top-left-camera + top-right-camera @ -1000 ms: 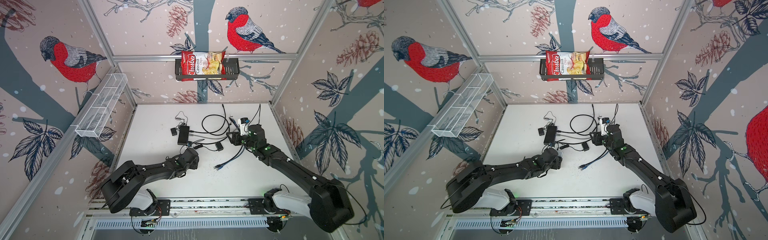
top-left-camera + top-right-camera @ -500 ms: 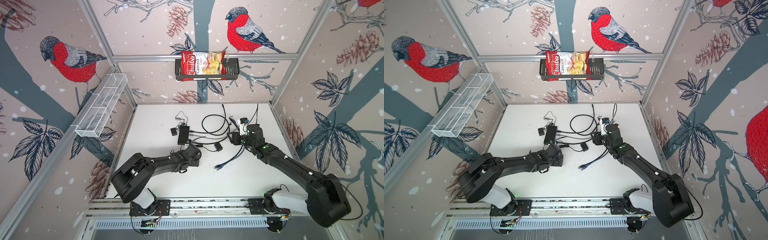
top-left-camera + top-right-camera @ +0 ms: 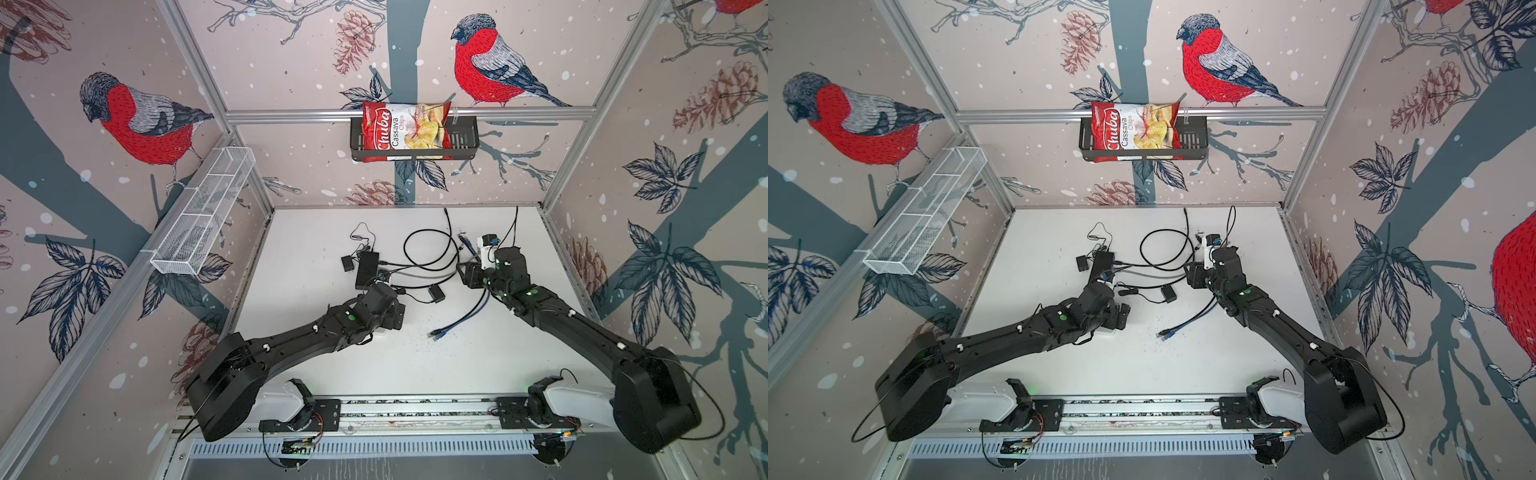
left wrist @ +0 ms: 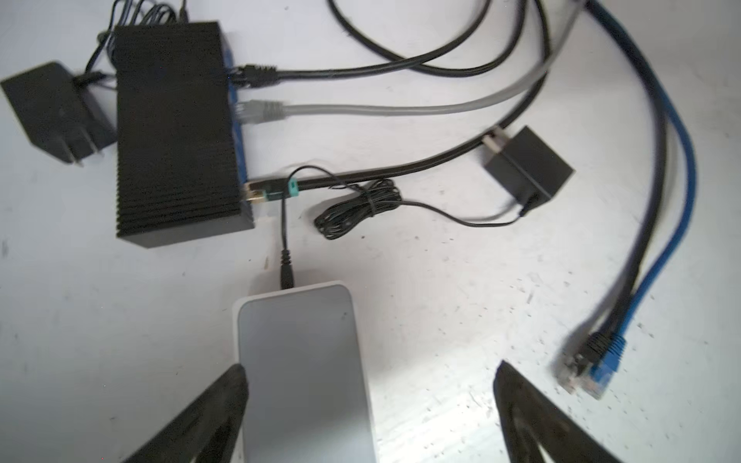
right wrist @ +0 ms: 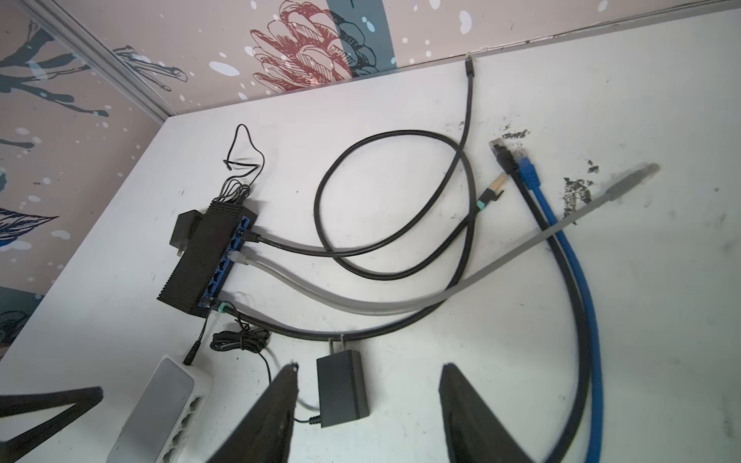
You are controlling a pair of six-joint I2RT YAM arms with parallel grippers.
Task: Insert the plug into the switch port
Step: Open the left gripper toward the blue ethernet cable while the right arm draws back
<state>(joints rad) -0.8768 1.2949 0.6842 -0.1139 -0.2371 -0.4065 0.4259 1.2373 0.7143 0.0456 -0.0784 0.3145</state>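
Left of centre, toward the far side of the white surface [image 3: 478, 374], the black ribbed switch [image 4: 172, 132] already carries three network cables. Its free blue ports [image 5: 218, 276] sit in a crowd, and a plug steered there could snag the neighbours.

Just nearer lies the white-and-grey plastic switch [image 4: 300, 360]. The left gripper [image 4: 369, 373] is spread wide above it and empty, with one finger [image 4: 228, 397] at the box's edge. The box looks light and unanchored. I judge that pushing a plug in would slide it unless it is pinned, and a closing jaw could skew it or tug its thin black power lead [image 4: 284, 228].

Further right, near centre, the blue network plug [image 4: 605, 360] lies loose on the surface, touching a black plug [image 4: 591, 346]. A pinch there may take both, take the wrong one, or grip with the latch badly turned. I cannot tell which plug is meant.

On the right, the right gripper [image 5: 369, 368] hangs half open, holding nothing, over a small black power adapter [image 5: 343, 393] whose lead could catch.
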